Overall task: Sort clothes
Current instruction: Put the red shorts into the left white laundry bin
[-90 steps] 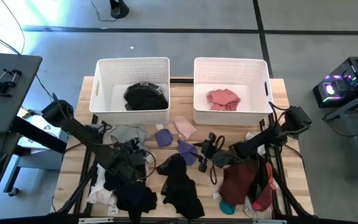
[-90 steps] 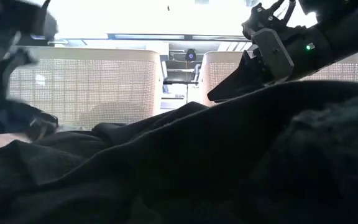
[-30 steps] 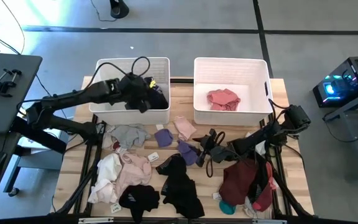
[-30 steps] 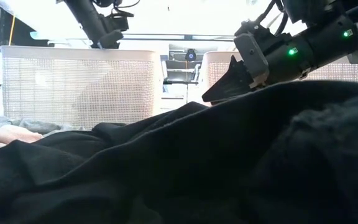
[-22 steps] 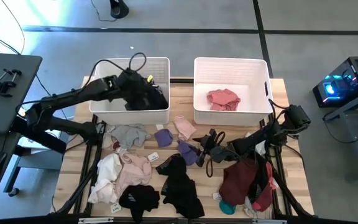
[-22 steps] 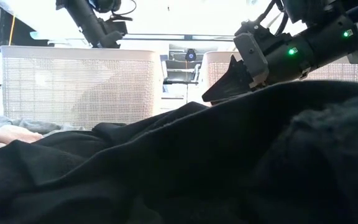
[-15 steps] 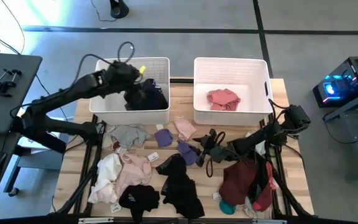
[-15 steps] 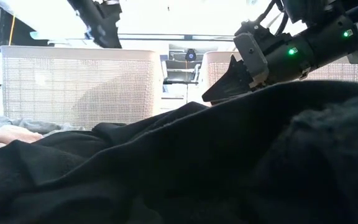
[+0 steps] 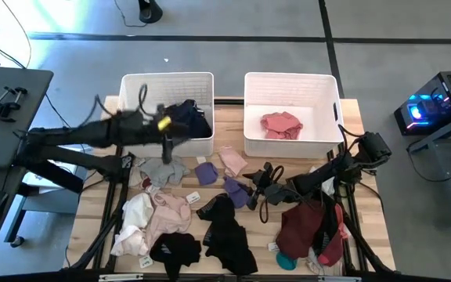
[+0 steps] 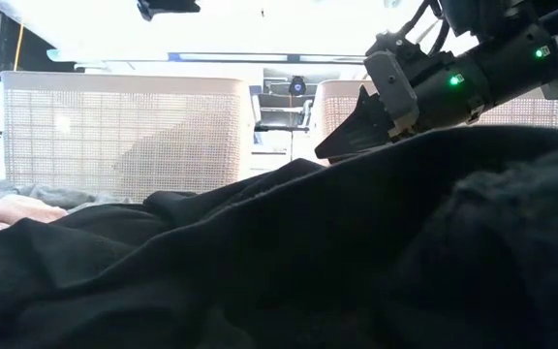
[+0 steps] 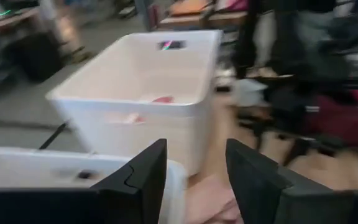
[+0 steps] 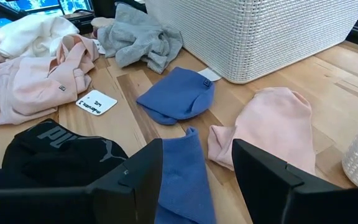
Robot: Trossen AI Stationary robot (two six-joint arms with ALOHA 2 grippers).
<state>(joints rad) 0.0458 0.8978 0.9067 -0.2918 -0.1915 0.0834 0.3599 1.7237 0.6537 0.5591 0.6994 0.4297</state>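
Observation:
The clothes lie strewn over the near half of the table (image 9: 351,110): cream and pink ones (image 9: 155,215), black ones (image 9: 225,235), maroon ones (image 9: 312,227). A dark garment (image 9: 188,117) lies in the left white bin (image 9: 131,106) and a pink one (image 9: 280,124) in the right bin (image 9: 292,78). My left gripper (image 9: 171,133) hangs open and holds nothing, at the left bin's near wall, well above the table; its wrist view looks across to the right bin (image 11: 148,93). My right gripper (image 9: 258,192) stands open just over a lavender sock (image 12: 185,180), its fingers on either side, apart from it.
A second lavender sock (image 12: 176,93), a pale pink garment (image 12: 272,124), a grey one (image 12: 138,37) and a black one with a printed logo (image 12: 61,155) lie round my right gripper. Black cloth (image 10: 308,262) fills the low view's foreground. Monitors and desks flank the table.
My left gripper, over the left bin with a dark garment, has let it go; the garment now lies in the bin. The gripper has risen, tipped up toward level and drawn back toward the table's left and near edges, to the bin's near wall.

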